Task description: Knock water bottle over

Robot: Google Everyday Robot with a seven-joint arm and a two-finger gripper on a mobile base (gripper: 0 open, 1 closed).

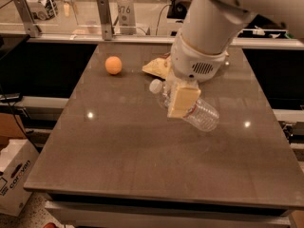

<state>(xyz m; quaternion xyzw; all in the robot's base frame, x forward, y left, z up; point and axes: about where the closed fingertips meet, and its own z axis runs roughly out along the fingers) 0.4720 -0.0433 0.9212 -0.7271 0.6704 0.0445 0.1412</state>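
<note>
The water bottle point(203, 115) is a small clear ribbed plastic bottle with a white cap point(155, 85). It is tipped far over near the middle of the brown table point(142, 160), with the cap pointing left and back and the base to the front right. My gripper point(182, 101) hangs from the white arm right over the bottle's neck and upper body and hides that part. Whether the bottle lies on the table or is still held up by the gripper cannot be told.
An orange ball point(113, 65) lies at the table's back left. A yellowish crumpled bag point(158, 67) lies behind the bottle, partly hidden by the arm. A glass-railed counter point(104, 18) runs behind the table. A cardboard box point(13, 174) stands on the floor at the left.
</note>
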